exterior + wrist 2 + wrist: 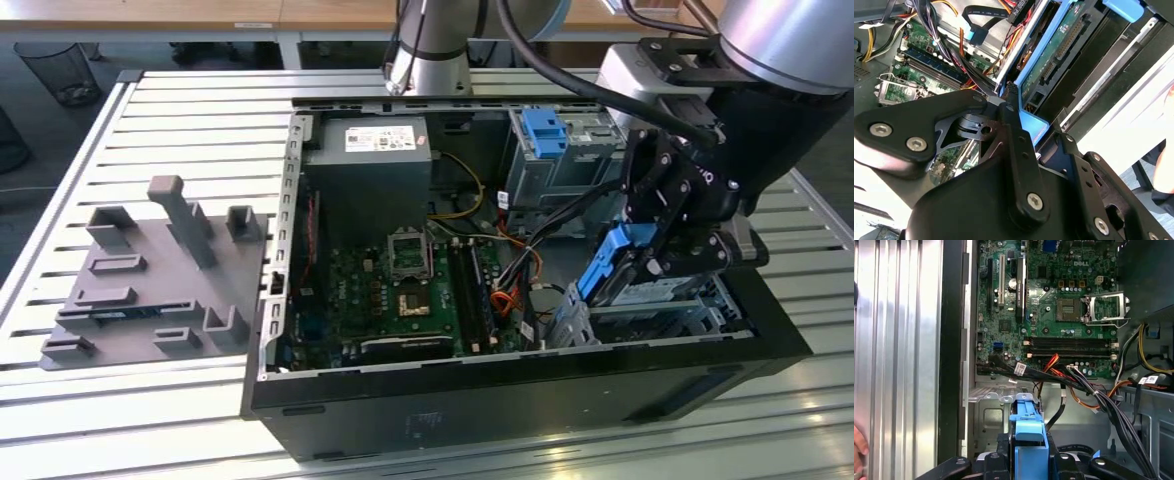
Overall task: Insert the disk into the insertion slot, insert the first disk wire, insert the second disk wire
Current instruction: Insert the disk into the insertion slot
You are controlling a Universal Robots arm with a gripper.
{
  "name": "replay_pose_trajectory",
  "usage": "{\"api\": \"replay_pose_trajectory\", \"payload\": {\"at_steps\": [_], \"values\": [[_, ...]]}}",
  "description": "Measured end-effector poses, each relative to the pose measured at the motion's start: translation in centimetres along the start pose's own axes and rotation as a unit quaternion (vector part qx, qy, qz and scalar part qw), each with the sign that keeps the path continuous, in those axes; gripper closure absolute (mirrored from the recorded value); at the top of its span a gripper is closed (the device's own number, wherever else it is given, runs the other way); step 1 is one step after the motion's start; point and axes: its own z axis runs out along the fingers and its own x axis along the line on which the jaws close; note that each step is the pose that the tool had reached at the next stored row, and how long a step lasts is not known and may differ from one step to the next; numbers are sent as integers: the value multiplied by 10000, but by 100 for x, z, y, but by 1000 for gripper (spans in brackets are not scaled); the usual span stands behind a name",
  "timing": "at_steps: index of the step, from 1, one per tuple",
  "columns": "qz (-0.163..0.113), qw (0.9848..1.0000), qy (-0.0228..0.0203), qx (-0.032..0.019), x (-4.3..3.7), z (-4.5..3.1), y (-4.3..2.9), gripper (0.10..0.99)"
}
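1. Fingers (1015,142) first: clenched on the bright blue carrier rail of the disk (1059,47), black jaws pressed to either side of it in both wrist views.
2. Reaching down with the gripper (667,258) into the open computer case (467,405), at its corner on the exterior view's right.
3. Holding the disk on edge and tilted, not flat. Green circuit-board face just past the fingertips in the second wrist view; blue rail standing up between them in the first wrist view.
4. Directly beneath the fingers: the insertion slot (661,315), a low silver-grey cage. Lower end of the disk at its open bay; cannot tell how far in, or whether seated.
5. Just beyond the fingertips: a bundle of black cables (1094,392) with orange and red wires, lying between them and the green motherboard (1054,305).
6. Near the fingers but apart from the disk: a black flat cable ending in a blue plug (976,34).
7. Farther past the gripper, on the same side of the case: a taller grey cage with a blue clip (547,130). Beside that, away from the fingers, a grey power supply (367,150).
8. Well apart from the fingers, outside the case on the exterior view's left: a grey moulded fixture (147,270) on the slatted metal table (174,120).
9. Also well apart, over the slats at the edge of the first wrist view: part of a person's hand (858,447).
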Motion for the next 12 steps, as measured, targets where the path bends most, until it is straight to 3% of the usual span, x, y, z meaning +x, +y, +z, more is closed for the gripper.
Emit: {"api": "replay_pose_trajectory", "payload": {"at_steps": [12], "values": [[0,10000,0,0,0,77,-2,722]]}}
